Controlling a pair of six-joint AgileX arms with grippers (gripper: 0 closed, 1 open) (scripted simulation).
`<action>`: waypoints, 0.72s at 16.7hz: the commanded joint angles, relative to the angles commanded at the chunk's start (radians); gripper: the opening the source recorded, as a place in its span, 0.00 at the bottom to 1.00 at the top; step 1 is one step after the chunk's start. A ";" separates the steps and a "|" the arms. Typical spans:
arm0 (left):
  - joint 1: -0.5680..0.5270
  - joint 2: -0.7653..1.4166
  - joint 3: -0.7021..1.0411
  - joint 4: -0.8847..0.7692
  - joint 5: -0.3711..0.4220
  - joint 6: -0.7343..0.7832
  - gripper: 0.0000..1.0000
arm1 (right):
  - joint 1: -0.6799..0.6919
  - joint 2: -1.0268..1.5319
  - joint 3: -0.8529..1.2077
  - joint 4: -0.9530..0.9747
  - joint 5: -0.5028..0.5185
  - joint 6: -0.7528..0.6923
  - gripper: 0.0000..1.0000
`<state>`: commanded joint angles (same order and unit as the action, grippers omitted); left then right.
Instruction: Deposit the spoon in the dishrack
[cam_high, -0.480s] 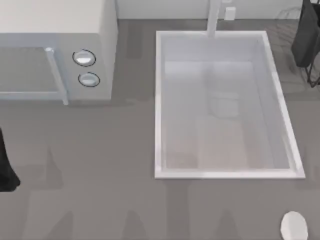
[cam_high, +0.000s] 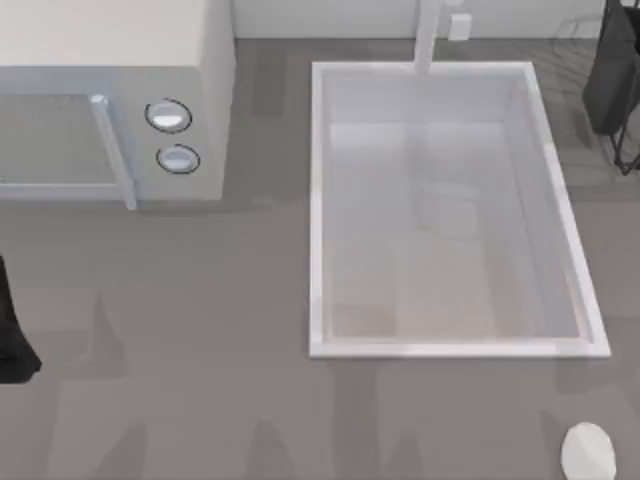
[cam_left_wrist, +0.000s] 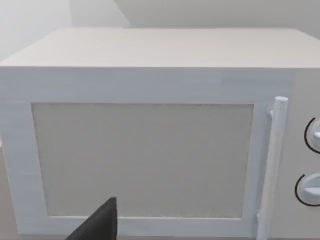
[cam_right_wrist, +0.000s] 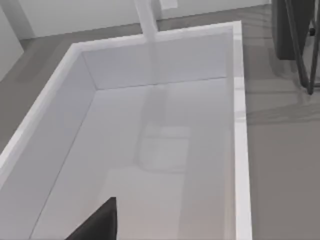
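Note:
The spoon (cam_high: 588, 450) shows as a small white oval on the grey counter at the front right, in front of the sink's right corner. Nothing touches it. The dishrack (cam_high: 614, 85) of thin dark wires stands at the back right edge, right of the sink; it also appears in the right wrist view as dishrack (cam_right_wrist: 296, 40) beyond the basin's rim. My left arm (cam_high: 10, 335) sits as a dark shape at the table's left edge. A dark part of my left gripper (cam_left_wrist: 100, 225) faces the microwave door. A dark part of my right gripper (cam_right_wrist: 100, 222) hangs over the sink.
A big white sink basin (cam_high: 318, 210) with a faucet (cam_high: 428, 35) fills the middle. A white microwave (cam_high: 215, 120) with two round knobs (cam_high: 168, 116) and a door handle (cam_high: 112, 150) stands at the back left. Grey counter runs along the front.

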<state>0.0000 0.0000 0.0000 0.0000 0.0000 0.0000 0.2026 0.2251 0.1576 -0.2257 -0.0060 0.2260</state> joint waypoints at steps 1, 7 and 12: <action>0.000 0.000 0.000 0.000 0.000 0.000 1.00 | 0.055 0.070 0.042 -0.071 0.000 0.069 1.00; 0.000 0.000 0.000 0.000 0.000 0.000 1.00 | 0.406 0.544 0.301 -0.560 0.003 0.524 1.00; 0.000 0.000 0.000 0.000 0.000 0.000 1.00 | 0.629 0.817 0.480 -0.839 0.003 0.801 1.00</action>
<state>0.0000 0.0000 0.0000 0.0000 0.0000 0.0000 0.8315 1.0417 0.6377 -1.0652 -0.0035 1.0269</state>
